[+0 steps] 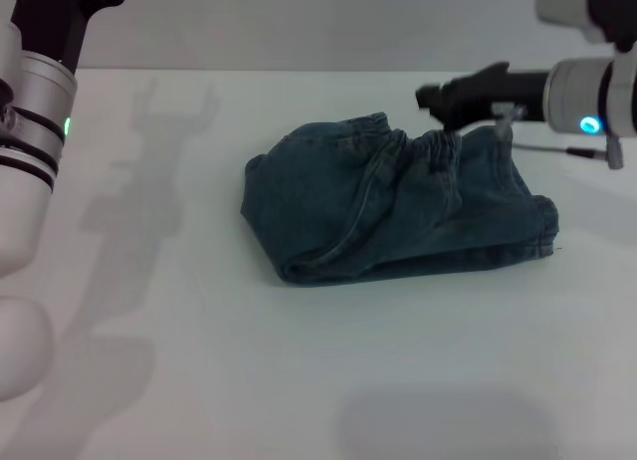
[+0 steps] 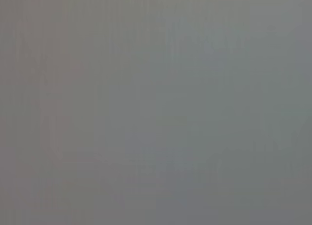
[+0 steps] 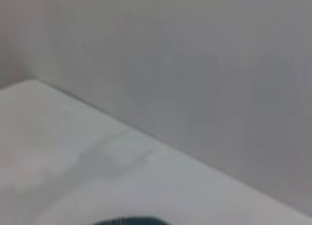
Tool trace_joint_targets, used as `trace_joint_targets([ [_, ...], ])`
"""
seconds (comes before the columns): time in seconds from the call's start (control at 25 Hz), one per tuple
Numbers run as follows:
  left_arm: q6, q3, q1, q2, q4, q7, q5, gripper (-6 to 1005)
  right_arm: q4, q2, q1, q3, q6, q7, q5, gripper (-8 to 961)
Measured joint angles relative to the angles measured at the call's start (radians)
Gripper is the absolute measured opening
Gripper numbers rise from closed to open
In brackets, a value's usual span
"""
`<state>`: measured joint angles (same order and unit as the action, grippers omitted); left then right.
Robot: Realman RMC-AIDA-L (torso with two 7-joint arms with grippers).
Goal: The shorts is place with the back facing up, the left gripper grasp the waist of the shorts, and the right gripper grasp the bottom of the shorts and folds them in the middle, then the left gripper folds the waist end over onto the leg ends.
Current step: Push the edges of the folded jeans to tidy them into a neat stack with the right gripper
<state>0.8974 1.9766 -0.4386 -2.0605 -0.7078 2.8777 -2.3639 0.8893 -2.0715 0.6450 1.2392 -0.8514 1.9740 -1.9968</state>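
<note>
Several limp denim layers of the shorts (image 1: 393,206) look floppy, so I'd pinch the gathered waistband (image 1: 423,146); right tool (image 1: 430,100) grip state unclear.

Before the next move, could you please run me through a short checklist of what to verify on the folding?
1. Blue denim shorts folded into a bundle on the white table: ok.
2. Gathered waistband lies on top: ok.
3. Layers aligned neatly: not ok, rumpled.
4. Right end effector off the cloth, above its far edge: ok.
5. Left end effector clear of the shorts: ok.
</note>
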Motion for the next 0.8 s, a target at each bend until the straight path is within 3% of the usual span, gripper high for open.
trace_joint_targets([
  [0.2, 0.001, 0.001, -0.002, 0.001, 0.0, 0.0, 0.0, 842, 0.013, 0.0, 0.016, -0.003, 0.041, 0.0, 0.005, 22],
  [0.4, 0.001, 0.002, -0.002, 0.001, -0.001, 0.0, 0.0, 842, -0.075, -0.002, 0.067, 0.007, 0.088, 0.0, 0.004, 52],
  [0.8, 0.002, -0.004, -0.002, 0.0, 0.004, 0.0, 0.002, 842, -0.167, -0.005, 0.093, 0.021, 0.158, 0.023, 0.01, 485],
])
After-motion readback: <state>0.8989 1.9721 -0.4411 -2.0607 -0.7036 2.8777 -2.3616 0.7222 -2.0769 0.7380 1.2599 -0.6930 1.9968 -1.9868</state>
